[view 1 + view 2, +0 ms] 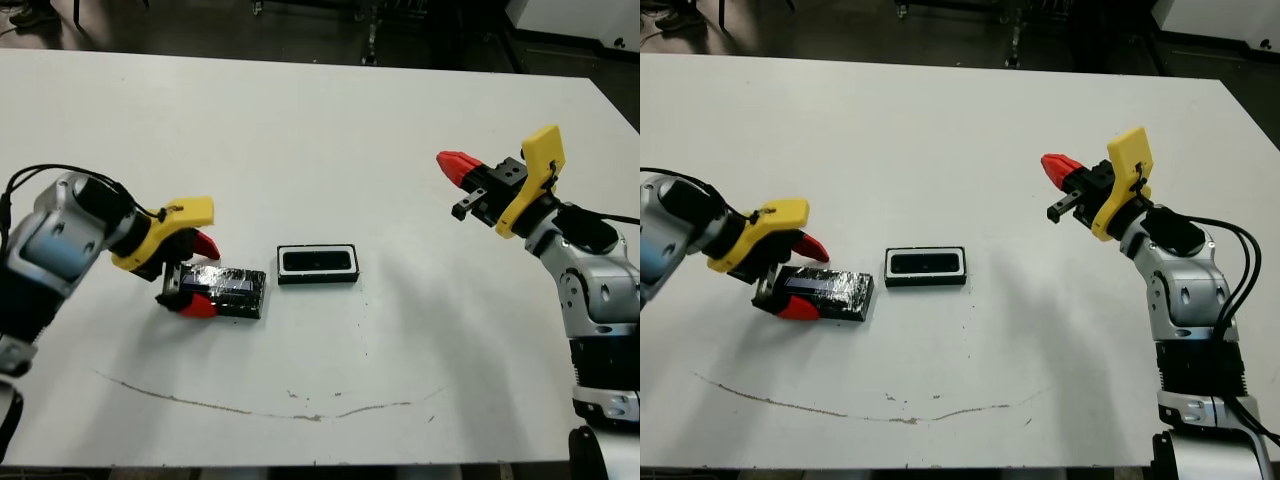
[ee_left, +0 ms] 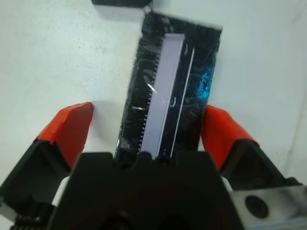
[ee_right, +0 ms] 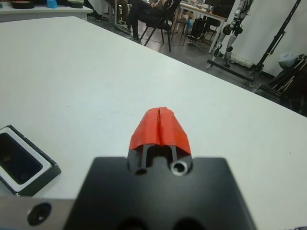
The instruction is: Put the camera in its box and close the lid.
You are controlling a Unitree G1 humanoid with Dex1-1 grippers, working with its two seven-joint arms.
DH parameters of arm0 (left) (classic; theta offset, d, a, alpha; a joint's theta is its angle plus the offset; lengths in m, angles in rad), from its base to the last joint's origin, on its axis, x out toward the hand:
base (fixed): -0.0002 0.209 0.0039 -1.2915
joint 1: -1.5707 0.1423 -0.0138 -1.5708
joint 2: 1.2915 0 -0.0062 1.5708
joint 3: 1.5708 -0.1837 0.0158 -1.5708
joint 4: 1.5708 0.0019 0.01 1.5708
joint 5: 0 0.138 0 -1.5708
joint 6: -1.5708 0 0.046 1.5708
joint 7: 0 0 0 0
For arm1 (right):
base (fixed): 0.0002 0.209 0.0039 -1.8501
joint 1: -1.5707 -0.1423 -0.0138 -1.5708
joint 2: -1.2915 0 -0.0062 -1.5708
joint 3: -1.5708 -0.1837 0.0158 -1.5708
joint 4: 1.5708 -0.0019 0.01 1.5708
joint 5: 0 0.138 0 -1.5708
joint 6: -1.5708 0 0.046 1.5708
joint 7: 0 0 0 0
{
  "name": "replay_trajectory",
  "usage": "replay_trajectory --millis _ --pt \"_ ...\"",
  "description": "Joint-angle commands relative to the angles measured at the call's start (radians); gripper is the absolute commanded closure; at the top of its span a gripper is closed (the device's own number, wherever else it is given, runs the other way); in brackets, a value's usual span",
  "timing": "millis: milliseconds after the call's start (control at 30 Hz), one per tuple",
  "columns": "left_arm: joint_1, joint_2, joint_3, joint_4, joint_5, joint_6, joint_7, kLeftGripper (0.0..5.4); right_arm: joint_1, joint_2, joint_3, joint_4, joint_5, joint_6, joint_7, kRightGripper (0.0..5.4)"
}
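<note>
My left tool sits open astride the lid, lower left. The camera lies inside the box at centre. My right tool is closed, empty, at right.

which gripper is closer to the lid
Left. The left gripper is open with its fingers on either side of the lid; the right gripper is shut, far off, raised above the table.

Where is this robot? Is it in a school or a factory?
Probably a robotics lab or workshop. Beyond the white table there are chairs, a work desk, and stands on wheels.
</note>
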Motion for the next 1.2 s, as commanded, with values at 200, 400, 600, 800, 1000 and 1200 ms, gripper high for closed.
replay_trajectory --millis 200,400,600,800,1000,1200 --pt "0.060 0.004 -0.015 0.035 0.024 -0.044 0.029 1.64 0.018 -0.018 -0.001 -0.004 0.003 0.025 0.000 5.40" --pt "0.053 -0.001 -0.031 0.061 0.009 -0.023 0.002 2.22 0.018 -0.017 -0.003 0.006 0.007 0.013 0.008 5.40" --pt "0.047 0.005 -0.044 0.063 0.023 -0.034 0.007 2.22 0.019 -0.018 0.000 0.006 0.000 0.018 -0.002 5.40" --pt "-0.002 -0.004 -0.048 0.128 0.019 -0.025 -0.005 2.22 0.017 -0.019 0.002 0.012 -0.001 0.023 -0.003 5.40" --pt "-0.127 -0.045 -0.022 0.351 -0.009 -0.099 -0.067 2.22 0.012 -0.017 0.005 0.027 0.000 0.019 0.003 5.40" --pt "-0.236 -0.082 0.025 0.543 -0.011 -0.182 -0.078 2.22 0.011 -0.016 0.008 0.025 -0.001 0.032 -0.007 5.40"
